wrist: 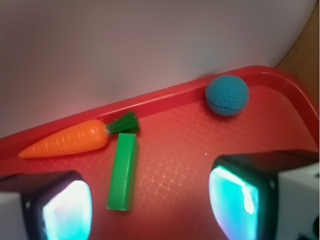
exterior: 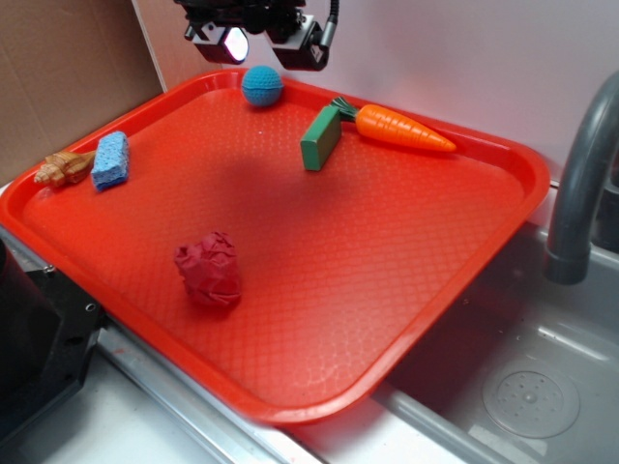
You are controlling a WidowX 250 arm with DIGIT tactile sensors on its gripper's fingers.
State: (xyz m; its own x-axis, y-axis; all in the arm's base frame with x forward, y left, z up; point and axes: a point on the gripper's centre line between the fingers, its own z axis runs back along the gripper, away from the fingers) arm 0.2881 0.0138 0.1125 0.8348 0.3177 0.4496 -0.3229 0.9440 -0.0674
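Note:
My gripper [exterior: 254,43] hangs high over the back left of the red tray [exterior: 484,261], open, with nothing between its fingers [wrist: 235,202]. Nearest to it is a blue dimpled ball [exterior: 262,85] by the tray's back rim, also seen at the upper right of the wrist view as the ball [wrist: 227,95]. A green block [exterior: 321,137] lies to the right of the ball, and beside it an orange toy carrot [exterior: 401,129] with a green top. In the wrist view the green block [wrist: 123,172] lies below the carrot [wrist: 67,140], between the spread fingers and nearer the left one.
A crumpled red cloth [exterior: 208,271] sits at the tray's front left. A blue sponge [exterior: 110,159] and a tan pastry-like toy [exterior: 64,168] lie at the left rim. A grey faucet [exterior: 580,184] and a sink with its drain [exterior: 530,396] stand to the right. A white wall rises behind.

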